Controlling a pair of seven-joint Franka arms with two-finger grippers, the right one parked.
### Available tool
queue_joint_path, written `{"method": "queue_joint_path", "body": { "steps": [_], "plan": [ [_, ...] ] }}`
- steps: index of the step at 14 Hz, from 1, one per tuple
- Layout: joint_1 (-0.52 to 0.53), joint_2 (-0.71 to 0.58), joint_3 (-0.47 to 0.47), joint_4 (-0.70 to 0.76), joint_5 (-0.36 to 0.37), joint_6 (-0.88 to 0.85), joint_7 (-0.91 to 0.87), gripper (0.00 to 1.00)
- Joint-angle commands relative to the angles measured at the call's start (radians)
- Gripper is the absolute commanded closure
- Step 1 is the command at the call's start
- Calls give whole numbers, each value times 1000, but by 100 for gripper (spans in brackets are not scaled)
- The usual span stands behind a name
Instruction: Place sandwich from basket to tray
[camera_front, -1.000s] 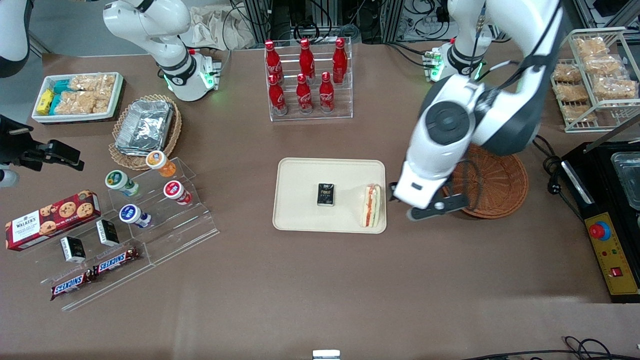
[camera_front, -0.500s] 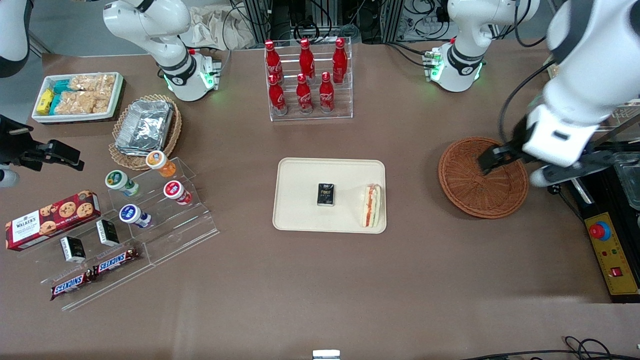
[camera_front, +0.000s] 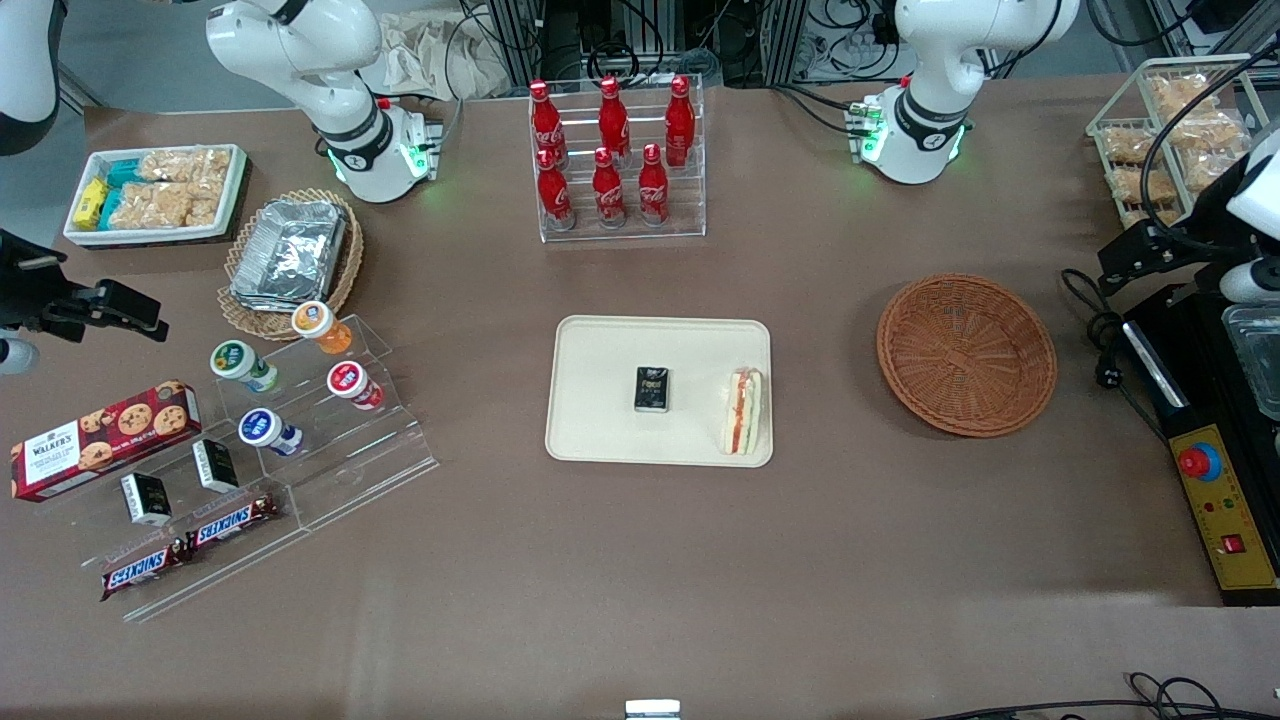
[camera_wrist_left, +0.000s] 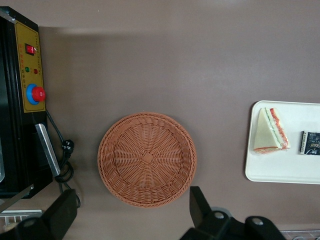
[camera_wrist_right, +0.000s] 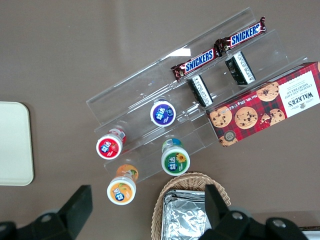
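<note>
The sandwich (camera_front: 742, 410), a wrapped white-bread wedge with orange-red and green filling, lies on the cream tray (camera_front: 600, 350) at its edge nearest the basket. The reddish-brown wicker basket (camera_front: 966, 354) is empty. My left gripper (camera_front: 1190, 270) is open and empty, high up at the working arm's end of the table, past the basket. In the left wrist view the gripper (camera_wrist_left: 132, 200) has its dark fingers (camera_wrist_left: 197, 200) wide apart over the empty basket (camera_wrist_left: 146, 159), with the sandwich (camera_wrist_left: 270, 131) on the tray (camera_wrist_left: 280, 167).
A small black pack (camera_front: 652, 389) lies mid-tray. A black appliance with a yellow control panel (camera_front: 1225, 500) and a cable (camera_front: 1100, 340) sit by the basket. A wire rack of snack packs (camera_front: 1180, 130), a cola bottle rack (camera_front: 615, 160) and an acrylic stand (camera_front: 300, 440) stand elsewhere.
My left gripper has swung from beside the tray, across the basket, out to the working arm's end of the table. The sandwich has stayed on the tray.
</note>
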Motion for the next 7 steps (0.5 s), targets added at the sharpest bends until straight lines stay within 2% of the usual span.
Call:
{"method": "queue_joint_path", "body": {
  "steps": [1,7],
  "plan": [
    [-2,-19,-8,-3,3,-2,25,0],
    [0,-8,-6,4,3,-25,29,0]
  ]
}}
